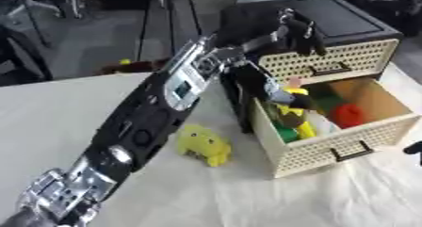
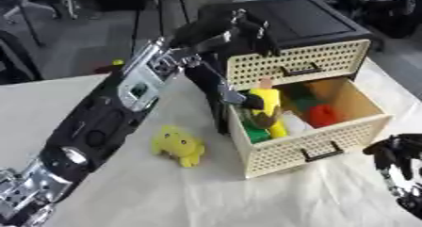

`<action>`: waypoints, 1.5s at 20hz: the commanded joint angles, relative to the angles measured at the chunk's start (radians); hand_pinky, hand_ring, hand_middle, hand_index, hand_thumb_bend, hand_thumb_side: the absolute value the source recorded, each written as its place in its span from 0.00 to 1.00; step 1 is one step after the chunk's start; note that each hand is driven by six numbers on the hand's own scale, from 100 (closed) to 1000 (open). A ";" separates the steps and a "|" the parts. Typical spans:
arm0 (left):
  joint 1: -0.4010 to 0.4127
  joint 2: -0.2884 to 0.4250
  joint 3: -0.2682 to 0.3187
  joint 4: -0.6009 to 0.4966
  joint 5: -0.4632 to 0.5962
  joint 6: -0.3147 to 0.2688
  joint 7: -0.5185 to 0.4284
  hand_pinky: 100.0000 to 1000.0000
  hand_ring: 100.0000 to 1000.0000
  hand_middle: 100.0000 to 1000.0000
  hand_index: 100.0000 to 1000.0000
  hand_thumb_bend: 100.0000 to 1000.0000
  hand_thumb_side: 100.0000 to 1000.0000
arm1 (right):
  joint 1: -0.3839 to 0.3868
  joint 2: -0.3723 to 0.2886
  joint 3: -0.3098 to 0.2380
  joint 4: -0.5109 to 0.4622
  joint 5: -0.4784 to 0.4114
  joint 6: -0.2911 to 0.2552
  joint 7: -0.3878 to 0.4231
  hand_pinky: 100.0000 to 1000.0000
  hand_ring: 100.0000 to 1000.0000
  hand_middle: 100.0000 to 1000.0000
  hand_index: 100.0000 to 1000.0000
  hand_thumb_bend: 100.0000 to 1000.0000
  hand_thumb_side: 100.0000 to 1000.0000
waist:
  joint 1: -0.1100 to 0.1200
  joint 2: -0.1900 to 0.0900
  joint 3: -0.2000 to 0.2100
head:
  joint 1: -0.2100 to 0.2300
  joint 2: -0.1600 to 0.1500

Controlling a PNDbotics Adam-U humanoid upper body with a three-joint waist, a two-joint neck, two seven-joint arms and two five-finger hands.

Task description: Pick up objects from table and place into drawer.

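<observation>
Fingers (image 2: 247, 101) of left hand (image 2: 235, 94) are spread and empty over the open drawer (image 2: 329, 143) (no legible writing).

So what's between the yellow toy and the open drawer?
Only bare white cloth lies between the yellow toy and the open drawer, seen best in the left eye view.

I seem to be in a lab or workshop: my table (image 1: 49, 108) wears a creased white cloth, and past its edge at 11 o'clock lie bare grey floor (image 1: 91, 42) and dark stand legs (image 1: 157, 14), with black gear (image 2: 387, 9) at 1 o'clock
</observation>
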 commanded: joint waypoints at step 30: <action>0.673 0.264 0.475 -0.464 0.477 0.363 0.181 0.43 0.46 0.42 0.65 0.26 0.79 | 0.085 -0.046 0.078 -0.021 -0.063 -0.046 0.175 0.09 0.27 0.32 0.50 0.00 1.00 | -0.015 -0.067 0.190 | -0.136 0.070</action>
